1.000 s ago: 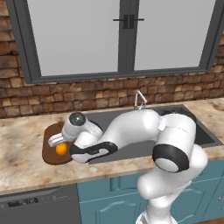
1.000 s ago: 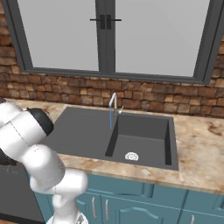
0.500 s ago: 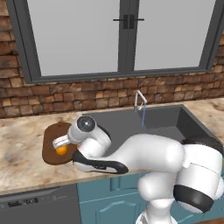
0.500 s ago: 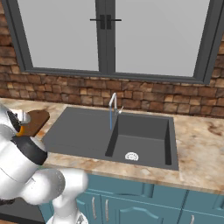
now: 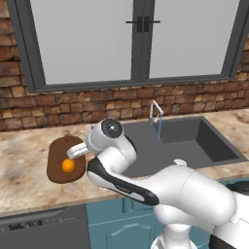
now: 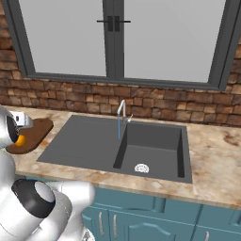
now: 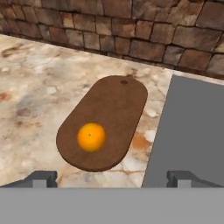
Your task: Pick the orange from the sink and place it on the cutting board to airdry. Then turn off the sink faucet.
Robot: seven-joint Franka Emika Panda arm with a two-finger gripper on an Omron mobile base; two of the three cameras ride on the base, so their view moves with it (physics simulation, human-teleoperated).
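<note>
Two fingertips wide apart | tool (image 7: 112,179) released, grasping nothing | orange (image 7: 91,137) on cutting board (image 7: 118,105)

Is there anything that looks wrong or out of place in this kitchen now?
Only one thing: the sink faucet runs a thin blue stream into the sink unattended. The orange sits properly on the cutting board.

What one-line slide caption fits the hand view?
Open gripper above the orange, which rests on the cutting board beside the sink.
</note>
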